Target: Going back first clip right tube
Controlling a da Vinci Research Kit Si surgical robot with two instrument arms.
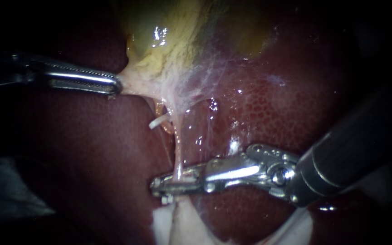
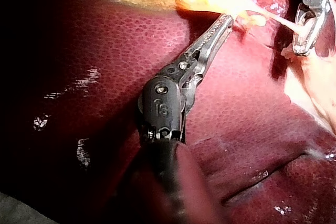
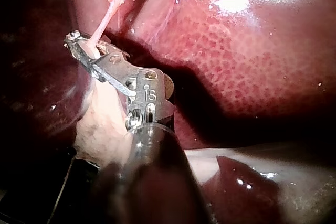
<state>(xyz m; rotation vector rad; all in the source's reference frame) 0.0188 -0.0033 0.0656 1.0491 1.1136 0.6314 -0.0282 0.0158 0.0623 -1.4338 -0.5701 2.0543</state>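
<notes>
My left instrument (image 1: pixel 116 85) comes in from the left, its jaws shut on the pale edge of the yellow gallbladder (image 1: pixel 159 50) and holding it taut; in the left wrist view the same jaws (image 2: pixel 226 22) bite that edge. A thin pale tube (image 1: pixel 177 145) runs down from the gallbladder across the liver (image 1: pixel 286 113). My right instrument (image 1: pixel 174 182) lies across the tube's lower end, one jaw on each side, closed on it. In the right wrist view the tube (image 3: pixel 107 19) enters those jaws (image 3: pixel 84 50).
A short white stub (image 1: pixel 156 122) sticks out beside an orange strand left of the tube. Pale tissue (image 1: pixel 182 227) lies just below the right jaws. Thin webbing (image 1: pixel 205 86) spreads from the gallbladder over the liver.
</notes>
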